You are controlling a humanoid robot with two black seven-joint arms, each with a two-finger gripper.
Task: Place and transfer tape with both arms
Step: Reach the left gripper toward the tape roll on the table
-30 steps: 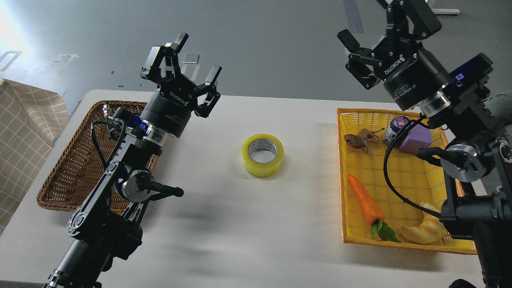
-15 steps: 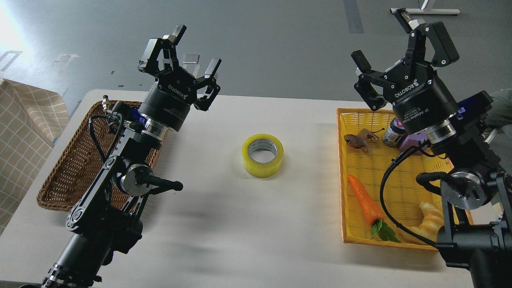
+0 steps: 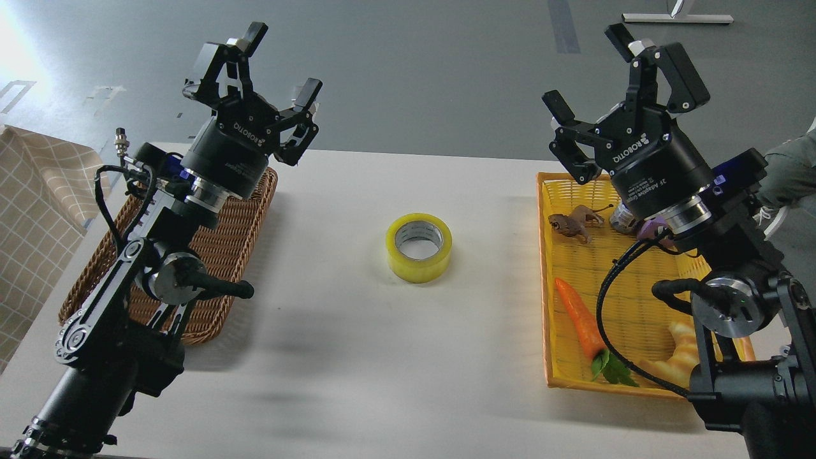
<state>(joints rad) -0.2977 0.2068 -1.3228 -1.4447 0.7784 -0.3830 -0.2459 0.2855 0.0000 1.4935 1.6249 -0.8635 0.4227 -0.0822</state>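
Note:
The yellow tape roll lies flat on the white table at its middle, whitish core facing up. My left gripper is open and empty, raised above the far end of the brown wicker basket, well left of the tape. My right gripper is open and empty, raised above the far end of the yellow basket, well right of the tape. Neither gripper touches anything.
The yellow basket holds an orange carrot, a pale croissant, a brown toy animal, a small jar and a purple block, partly hidden by my right arm. A checked cloth hangs at far left.
My left arm has swung left and slightly up, away from the tape. My right gripper came down a little and shifted slightly left. The tape has not moved.

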